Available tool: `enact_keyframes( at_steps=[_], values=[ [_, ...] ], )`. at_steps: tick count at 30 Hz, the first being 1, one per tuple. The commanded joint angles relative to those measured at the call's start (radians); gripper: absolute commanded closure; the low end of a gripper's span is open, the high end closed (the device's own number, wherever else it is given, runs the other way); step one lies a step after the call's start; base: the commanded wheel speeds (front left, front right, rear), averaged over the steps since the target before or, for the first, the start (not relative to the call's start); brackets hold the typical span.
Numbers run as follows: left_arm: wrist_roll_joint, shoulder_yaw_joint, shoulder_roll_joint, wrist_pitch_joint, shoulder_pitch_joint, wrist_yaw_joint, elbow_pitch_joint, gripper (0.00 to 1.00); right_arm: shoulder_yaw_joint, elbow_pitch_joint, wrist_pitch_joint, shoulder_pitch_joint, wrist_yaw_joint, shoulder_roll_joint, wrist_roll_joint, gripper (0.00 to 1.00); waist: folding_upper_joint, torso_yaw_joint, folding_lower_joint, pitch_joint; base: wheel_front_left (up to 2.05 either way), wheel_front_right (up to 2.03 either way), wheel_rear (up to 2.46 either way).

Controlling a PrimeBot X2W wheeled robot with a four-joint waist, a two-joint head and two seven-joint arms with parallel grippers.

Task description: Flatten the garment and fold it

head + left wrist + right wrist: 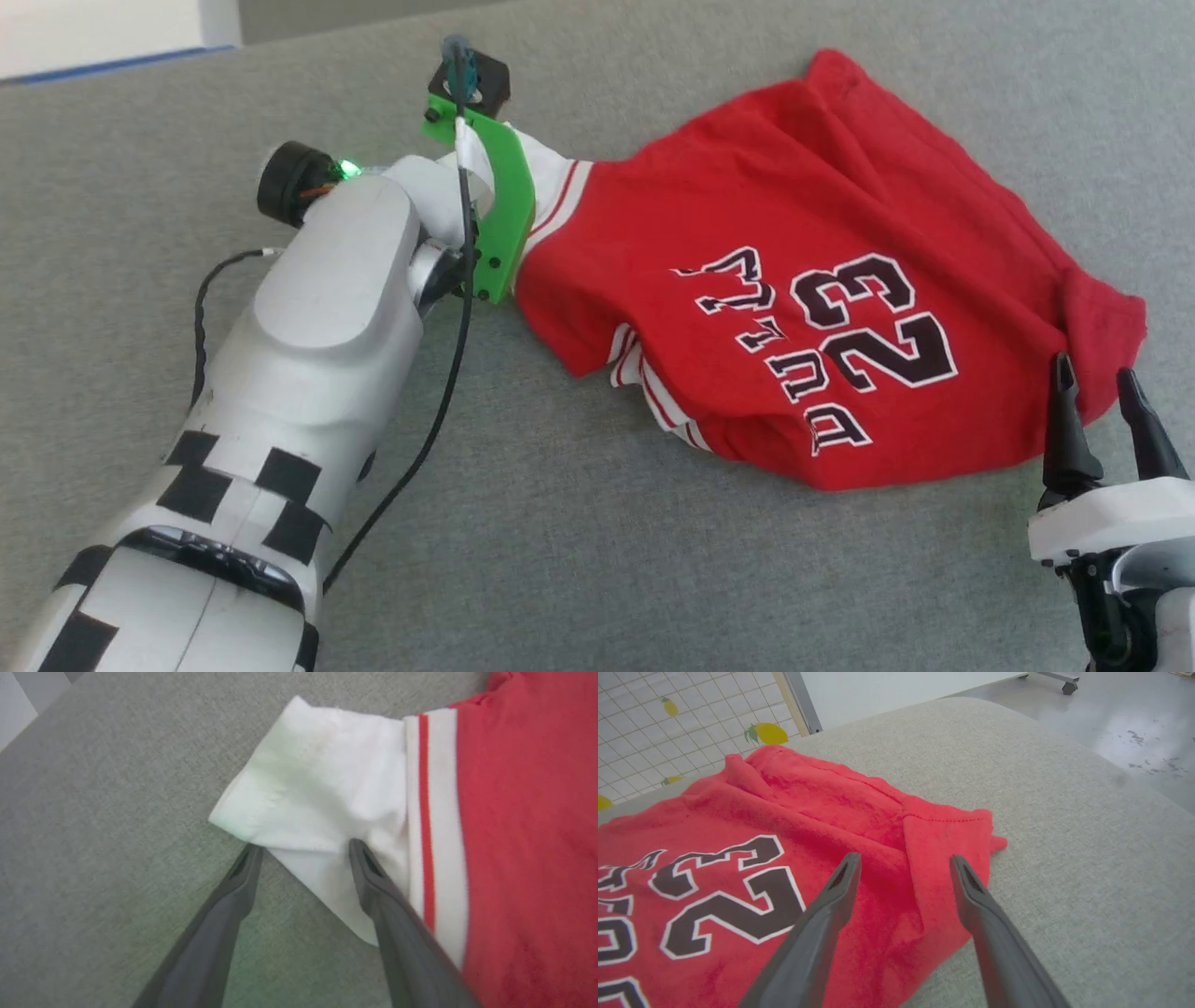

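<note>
In the head view the garment runs from upper centre to right edge; the spread left hand sits at its white sleeve, the spread right hand at its red corner.

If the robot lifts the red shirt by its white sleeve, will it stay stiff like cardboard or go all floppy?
Probably floppy: the shirt lies in soft wrinkles and folds, so it would likely droop from the sleeve. It looks light, being only cloth. Pushed, it would likely bunch up rather than slide on the grey cover.
</note>
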Motion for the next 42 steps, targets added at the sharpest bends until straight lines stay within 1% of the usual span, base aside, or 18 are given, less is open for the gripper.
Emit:
enact_keyframes(
  at_steps=[1, 2, 3, 4, 5, 8, 10, 14, 17, 20, 24, 29, 35, 37, 38, 39, 40, 42],
  values=[
    [-0.014, -0.012, 0.004, 0.012, 0.005, -0.004, 0.017, 0.0, 0.003, 0.008, -0.012, -0.021, -0.001, 0.001, 0.007, 0.0, 0.0, -0.029, -0.0001, 0.039, 0.0, 0.0, 0.0],
    [-0.018, -0.014, 0.004, 0.011, 0.009, -0.004, 0.022, 0.0, 0.005, 0.013, -0.015, -0.023, -0.001, 0.001, 0.007, 0.0, 0.0, -0.027, -0.0001, 0.04, 0.0, 0.0, 0.0],
    [-0.02, -0.018, 0.005, 0.004, 0.013, -0.005, 0.026, 0.55, 0.004, 0.018, -0.018, -0.026, -0.001, 0.001, 0.005, 0.0, 0.0, -0.022, -0.0001, 0.039, 0.0, 0.0, 0.0],
    [-0.021, -0.022, 0.005, -0.011, 0.016, -0.005, 0.025, 0.81, 0.004, 0.023, -0.02, -0.027, -0.001, 0.001, 0.003, 0.0, 0.0, -0.018, -0.0001, 0.036, 0.0, 0.0, 0.0],
    [-0.031, -0.018, 0.003, -0.04, 0.021, -0.006, 0.021, 1.0, 0.004, 0.027, -0.021, -0.029, -0.001, 0.001, -0.001, 0.0, 0.0, -0.012, -0.0001, 0.03, 0.0, 0.0, 0.0],
    [-0.059, 0.0, 0.004, -0.116, 0.034, -0.007, 0.011, 1.0, -0.001, 0.034, -0.021, -0.033, -0.001, 0.001, -0.017, 0.0, 0.0, 0.011, -0.0001, 0.003, 0.0, 0.0, 0.0],
    [-0.117, 0.051, -0.002, -0.19, 0.046, -0.007, -0.008, 1.0, -0.003, 0.036, -0.016, -0.033, -0.001, 0.001, -0.03, 0.0, 0.0, 0.03, -0.0001, -0.026, 0.0, 0.0, 0.0],
    [-0.218, 0.158, 0.012, -0.324, 0.08, -0.007, -0.049, 1.0, -0.011, 0.033, -0.002, -0.023, -0.001, 0.001, -0.051, 0.0, 0.0, 0.085, -0.0001, -0.094, 0.0, 0.0, 0.0],
    [-0.283, 0.236, 0.04, -0.404, 0.127, -0.006, -0.088, 1.0, -0.015, 0.025, 0.017, -0.007, -0.001, 0.001, -0.077, 0.0, 0.0, 0.135, -0.0001, -0.152, 0.0, 0.0, 0.0],
    [-0.313, 0.283, 0.075, -0.446, 0.202, 0.01, -0.127, 1.0, -0.019, 0.019, 0.035, 0.012, -0.001, 0.001, -0.085, 0.0, 0.0, 0.185, -0.0001, -0.205, 0.0, 0.0, 0.0],
    [-0.347, 0.341, 0.112, -0.476, 0.36, 0.066, -0.21, 1.0, -0.014, 0.011, 0.056, 0.036, -0.001, 0.001, -0.088, 0.0, 0.0, 0.24, -0.0001, -0.267, 0.0, 0.0, 0.0],
    [-0.382, 0.407, 0.145, -0.468, 0.622, 0.183, -0.344, 1.0, -0.006, 0.004, 0.074, 0.059, -0.001, 0.001, -0.084, 0.0, 0.0, 0.286, -0.0001, -0.316, 0.0, 0.0, 0.0],
    [-0.439, 0.482, 0.132, -0.446, 0.923, 0.305, -0.475, 1.0, 0.004, -0.002, 0.086, 0.07, -0.001, 0.001, -0.08, 0.0, 0.0, 0.299, -0.0001, -0.337, 0.0, 0.0, 0.0],
    [-0.467, 0.5, 0.114, -0.439, 0.987, 0.323, -0.509, 1.0, 0.006, -0.003, 0.09, 0.072, -0.001, 0.001, -0.079, 0.0, 0.0, 0.299, -0.0001, -0.342, 0.0, 0.0, 0.0],
    [-0.486, 0.505, 0.099, -0.433, 1.01, 0.323, -0.532, 0.78, 0.005, -0.005, 0.092, 0.073, -0.001, 0.001, -0.08, 0.0, 0.0, 0.3, -0.0001, -0.344, 0.0, 0.0, 0.0],
    [-0.501, 0.501, 0.089, -0.419, 1.024, 0.316, -0.552, 0.0, 0.003, -0.006, 0.094, 0.075, -0.001, 0.001, -0.08, 0.0, 0.0, 0.302, -0.0001, -0.346, 0.0, 0.0, 0.0],
    [-0.515, 0.502, 0.081, -0.414, 1.027, 0.306, -0.568, 0.0, 0.002, -0.007, 0.095, 0.077, -0.001, 0.001, -0.081, 0.0, 0.0, 0.304, -0.0001, -0.348, 0.0, 0.0, 0.0],
    [-0.514, 0.512, 0.078, -0.445, 1.019, 0.297, -0.611, 0.0, 0.005, -0.01, 0.101, 0.081, -0.001, 0.001, -0.083, 0.0, 0.0, 0.305, -0.0001, -0.352, 0.0, 0.0, 0.0]
  ],
)
